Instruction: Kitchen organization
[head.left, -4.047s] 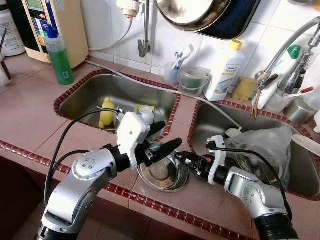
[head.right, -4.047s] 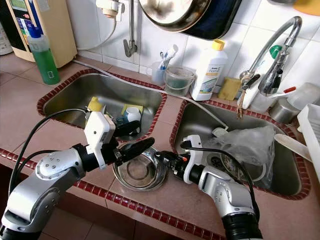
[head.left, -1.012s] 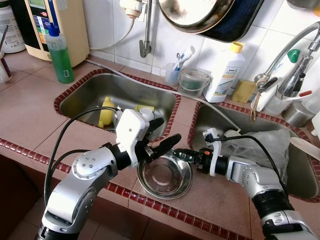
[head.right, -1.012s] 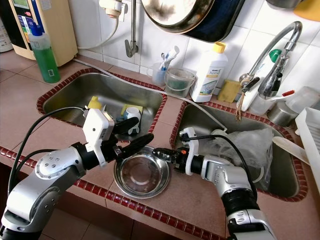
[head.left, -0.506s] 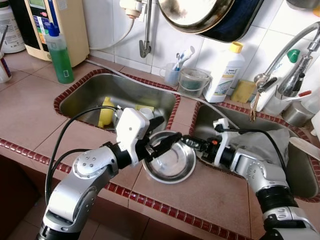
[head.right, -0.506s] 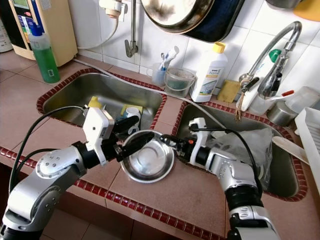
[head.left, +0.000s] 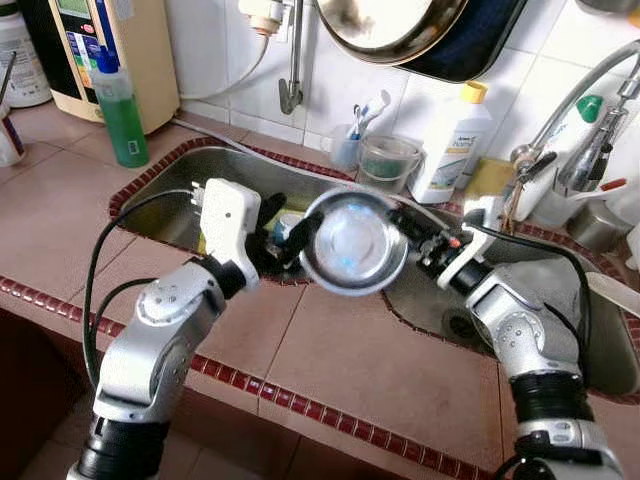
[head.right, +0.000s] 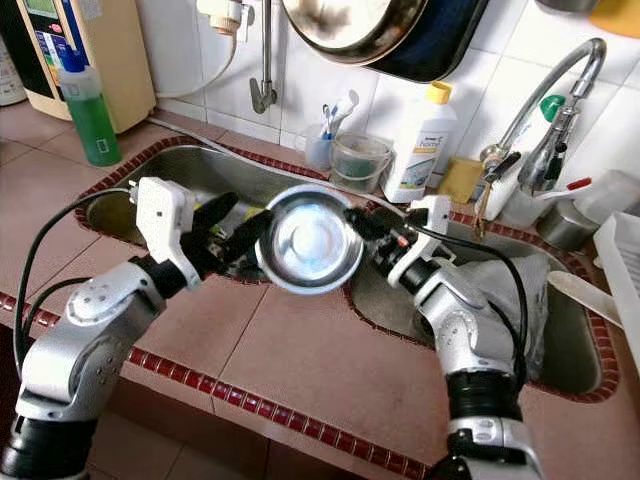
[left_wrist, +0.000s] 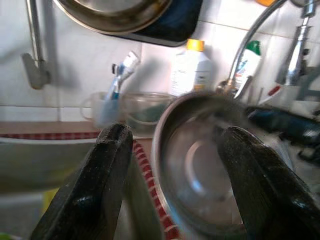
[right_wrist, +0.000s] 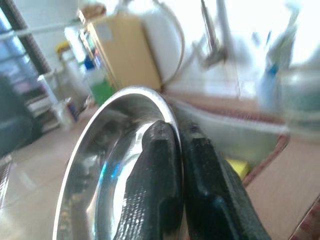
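A round steel bowl (head.left: 353, 243) hangs in the air above the tiled ridge between the two sinks, tipped up so its inside faces me. My right gripper (head.left: 405, 225) is shut on the bowl's right rim; the right wrist view shows its fingers (right_wrist: 160, 165) pinching the rim of the bowl (right_wrist: 100, 165). At the bowl's left edge my left gripper (head.left: 285, 232) stands open. In the left wrist view its two fingers (left_wrist: 107, 165) are spread wide with the bowl (left_wrist: 200, 165) between and beyond them; contact cannot be told.
The left sink (head.left: 150, 170) holds a yellow item and small things behind my left arm. A plastic bag (head.left: 560, 290) lies in the right sink (head.left: 420, 310). A green soap bottle (head.left: 118, 110), white bottle (head.left: 448, 150), faucet (head.left: 590, 120) and hanging pan (head.left: 400, 25) line the back.
The bowl has left the counter, risen and tipped upright toward me, carried by the right gripper. Both arms have moved back toward the sinks, the right one also up.
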